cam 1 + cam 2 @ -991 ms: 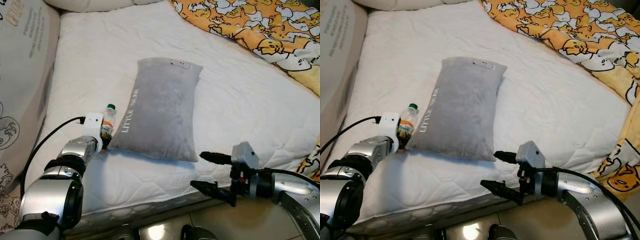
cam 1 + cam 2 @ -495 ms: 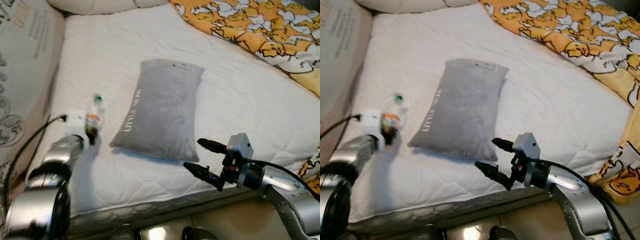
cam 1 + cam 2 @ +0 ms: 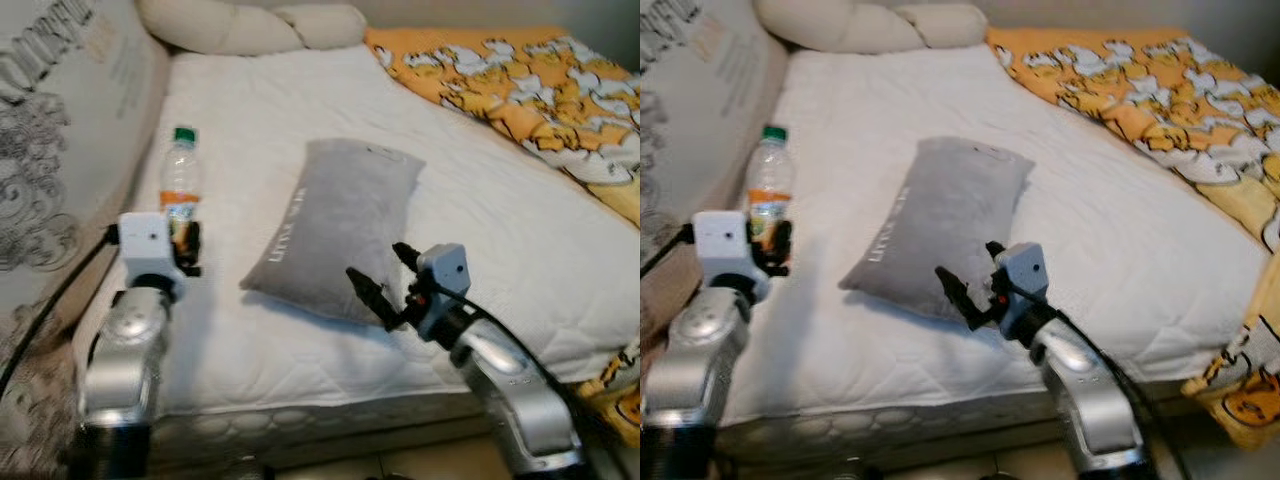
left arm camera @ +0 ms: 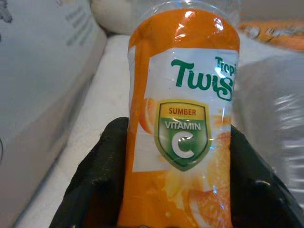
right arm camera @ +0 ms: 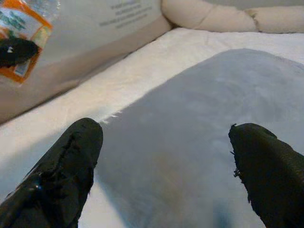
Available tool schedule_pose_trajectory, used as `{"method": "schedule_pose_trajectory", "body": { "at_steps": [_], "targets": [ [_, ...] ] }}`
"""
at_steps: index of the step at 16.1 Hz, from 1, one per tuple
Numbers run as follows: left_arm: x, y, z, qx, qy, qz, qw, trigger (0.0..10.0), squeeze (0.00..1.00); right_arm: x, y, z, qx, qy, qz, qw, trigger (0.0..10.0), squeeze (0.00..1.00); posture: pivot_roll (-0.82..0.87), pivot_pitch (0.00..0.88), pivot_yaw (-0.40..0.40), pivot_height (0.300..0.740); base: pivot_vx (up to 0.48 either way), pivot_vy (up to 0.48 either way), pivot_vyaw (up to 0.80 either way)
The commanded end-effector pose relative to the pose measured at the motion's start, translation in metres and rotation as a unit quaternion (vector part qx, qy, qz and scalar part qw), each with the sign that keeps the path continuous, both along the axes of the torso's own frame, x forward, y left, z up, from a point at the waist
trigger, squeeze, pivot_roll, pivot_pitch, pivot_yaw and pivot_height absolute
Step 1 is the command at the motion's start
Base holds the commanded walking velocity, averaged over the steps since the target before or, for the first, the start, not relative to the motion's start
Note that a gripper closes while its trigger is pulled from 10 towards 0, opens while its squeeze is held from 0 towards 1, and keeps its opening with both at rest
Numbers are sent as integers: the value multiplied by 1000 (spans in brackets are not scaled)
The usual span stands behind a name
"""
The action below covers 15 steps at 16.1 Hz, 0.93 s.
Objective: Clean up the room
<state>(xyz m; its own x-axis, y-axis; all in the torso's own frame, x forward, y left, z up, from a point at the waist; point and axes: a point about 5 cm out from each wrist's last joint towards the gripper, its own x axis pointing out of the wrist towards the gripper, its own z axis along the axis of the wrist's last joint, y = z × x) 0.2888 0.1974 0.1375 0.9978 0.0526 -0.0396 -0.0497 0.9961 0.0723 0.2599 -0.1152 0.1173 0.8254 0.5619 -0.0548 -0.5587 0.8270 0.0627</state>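
Left gripper (image 3: 186,243) raised above the left side of the white quilted mattress (image 3: 250,130), its black fingers (image 4: 102,161) closed on either side of a clear plastic bottle with an orange label and green cap (image 3: 180,185); bottle held upright, clear of the bed. Wrist view shows the label close up, "Vitamin C" badge legible, fingers pressed against both sides. Right gripper (image 3: 385,285) reaches over the near end of the grey rectangular plush pillow (image 3: 340,225), its two fingers (image 5: 71,156) spread wide with nothing between them, poised well above the fabric. Pillow lies slantwise mid-mattress, white lettering along one long edge. Cream bolster cushion (image 3: 250,25) at the head of the bed. Orange cartoon-print blanket (image 3: 530,95) bunched along the right side. Printed beige padded panel (image 3: 60,140) flanks the left edge.
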Motion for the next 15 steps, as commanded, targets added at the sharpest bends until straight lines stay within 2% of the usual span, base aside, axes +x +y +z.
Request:
{"method": "schedule_pose_trajectory", "body": {
  "at_steps": [1, 3, 5, 6, 7, 8, 9, 11, 13, 15],
  "targets": [
    [-8, -5, -1, 5, 10, -2, 1000, 10000, 0, -2, 9, 1, -1, -6, 8, 1000, 10000, 0, 89, 0, -12, 740, 0, 0, 800],
    [-12, -15, 3, 30, 6, -30, 999, 10000, 0, -2, 14, -6, -4, 3, -5, 1000, 10000, 0, 93, 0, -5, 740, 0, 0, 800],
    [-13, -19, 11, 62, -25, -45, 997, 10000, 0, 1, 11, -10, -31, 2, -29, 999, 10000, 0, 89, 0, 10, 740, 0, 0, 800],
    [-14, -19, 12, 62, -28, -43, 997, 10000, 0, 2, 9, -10, -30, 1, -37, 999, 10000, 0, 89, 0, 10, 740, 0, 0, 800],
    [-14, -14, 16, 68, -58, -11, 996, 10000, 0, 3, 5, -6, -11, -1, -47, 999, 10000, 0, 83, 0, 23, 740, 0, 0, 788],
    [-14, -12, 17, 79, -62, 2, 995, 10000, 0, 3, 4, -4, -9, -6, -51, 999, 10000, 0, 83, 0, 23, 740, 0, 0, 788],
    [-18, -17, 11, 36, -23, -58, 997, 10000, 0, 3, 0, -5, 19, 10, -58, 998, 10000, 0, 75, 0, 33, 740, 0, 0, 794],
    [-23, -22, 7, 45, -13, -94, 994, 10000, 0, 4, -4, -8, 16, 17, -71, 997, 10000, 0, 68, 5, 38, 740, 0, 0, 797],
    [-26, -23, -2, 32, 3, -96, 995, 10000, 0, 2, -5, -8, 12, 15, -71, 997, 10000, 0, 68, 5, 38, 740, 0, 0, 800],
    [-27, -24, -3, 43, -2, -103, 994, 10000, 0, 1, -5, -8, 12, 15, -69, 997, 10000, 0, 68, 5, 38, 740, 0, 0, 800]
  ]
}}
